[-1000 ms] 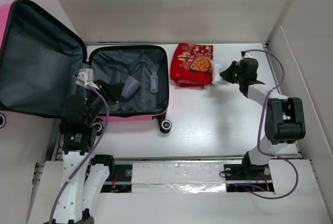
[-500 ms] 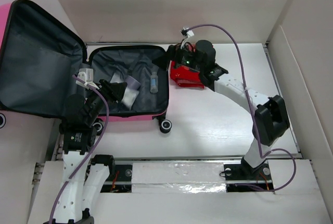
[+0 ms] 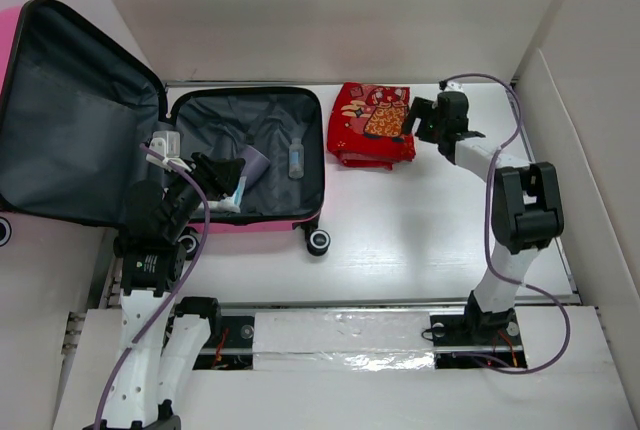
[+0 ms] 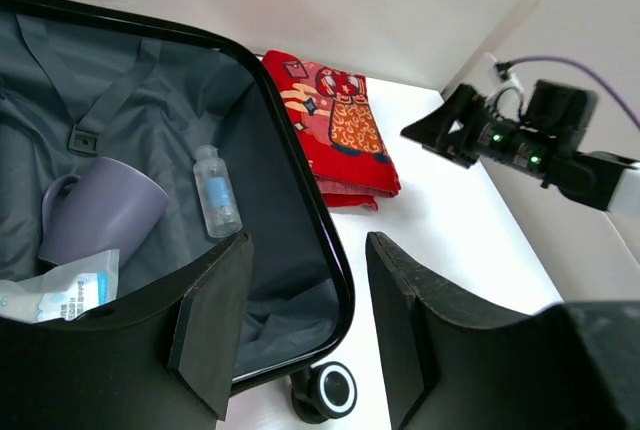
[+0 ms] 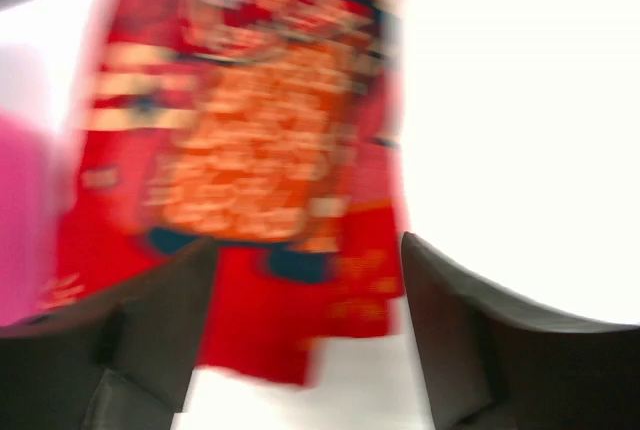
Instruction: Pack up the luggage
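The luggage (image 3: 300, 222), a hot-pink suitcase, lies open on the table's left with its lid (image 3: 75, 115) propped up. In its grey-lined base I see a purple mug (image 4: 100, 215), a small clear bottle (image 4: 217, 205) and a white packet (image 4: 60, 290). My left gripper (image 4: 308, 285) hovers open over the case's base with nothing between its fingers. A folded red patterned cloth (image 3: 372, 125) lies just right of the case. My right gripper (image 3: 420, 120) is at the cloth's right edge, open and empty; its wrist view is blurred, with the cloth (image 5: 260, 170) ahead.
A black wheel (image 3: 319, 241) juts from the case's near right corner. White walls enclose the table at the back and right. The right arm's upright link (image 3: 520, 205) stands at mid right.
The right arm swung left to the case's far right corner, then back to the cloth's right side, jaws now open. The left jaws opened, and a white packet now lies by the mug.
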`<action>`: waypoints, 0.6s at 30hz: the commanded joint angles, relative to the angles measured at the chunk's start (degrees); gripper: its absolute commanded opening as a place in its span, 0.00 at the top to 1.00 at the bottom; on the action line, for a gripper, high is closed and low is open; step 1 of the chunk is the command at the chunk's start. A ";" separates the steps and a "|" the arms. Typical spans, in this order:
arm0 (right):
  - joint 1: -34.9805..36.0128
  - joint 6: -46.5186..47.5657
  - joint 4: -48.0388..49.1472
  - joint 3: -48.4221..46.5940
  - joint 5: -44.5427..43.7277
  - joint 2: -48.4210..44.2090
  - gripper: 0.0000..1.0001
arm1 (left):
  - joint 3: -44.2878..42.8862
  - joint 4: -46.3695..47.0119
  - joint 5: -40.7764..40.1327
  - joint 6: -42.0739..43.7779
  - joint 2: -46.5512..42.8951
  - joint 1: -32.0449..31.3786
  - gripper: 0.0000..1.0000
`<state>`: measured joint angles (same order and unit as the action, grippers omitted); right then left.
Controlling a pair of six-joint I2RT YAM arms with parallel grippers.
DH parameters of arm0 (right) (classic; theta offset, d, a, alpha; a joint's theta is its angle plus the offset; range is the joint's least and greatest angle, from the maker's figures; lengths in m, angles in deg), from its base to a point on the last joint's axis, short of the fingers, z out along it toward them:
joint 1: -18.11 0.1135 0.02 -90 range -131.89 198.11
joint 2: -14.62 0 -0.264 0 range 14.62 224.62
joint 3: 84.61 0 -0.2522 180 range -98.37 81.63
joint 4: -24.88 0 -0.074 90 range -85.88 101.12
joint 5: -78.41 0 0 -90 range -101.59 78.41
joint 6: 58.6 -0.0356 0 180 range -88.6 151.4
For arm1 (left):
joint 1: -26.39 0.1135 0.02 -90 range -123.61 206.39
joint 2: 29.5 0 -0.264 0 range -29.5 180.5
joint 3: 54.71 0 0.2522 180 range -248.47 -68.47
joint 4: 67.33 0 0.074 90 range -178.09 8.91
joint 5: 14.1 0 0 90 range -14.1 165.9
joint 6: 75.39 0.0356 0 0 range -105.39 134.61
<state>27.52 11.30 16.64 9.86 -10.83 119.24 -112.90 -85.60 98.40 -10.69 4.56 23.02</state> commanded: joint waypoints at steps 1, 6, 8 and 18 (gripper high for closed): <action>-2.20 2.43 -4.38 -3.11 2.98 4.53 0.13 | -0.31 3.72 1.40 0.16 0.13 0.12 0.54; -2.20 4.36 -10.09 -9.00 8.56 11.66 0.13 | -0.66 3.55 0.96 0.25 0.48 0.12 0.54; -2.20 4.19 -10.44 -9.70 9.26 12.01 0.14 | -0.31 3.63 1.14 0.16 0.04 0.65 0.53; -3.95 6.39 -14.84 -13.41 23.32 17.90 0.30 | -0.57 4.16 0.88 0.07 -0.75 0.65 0.54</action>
<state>24.29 16.37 4.03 -3.36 6.22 135.96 -112.90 -85.14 98.84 -10.71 4.61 23.41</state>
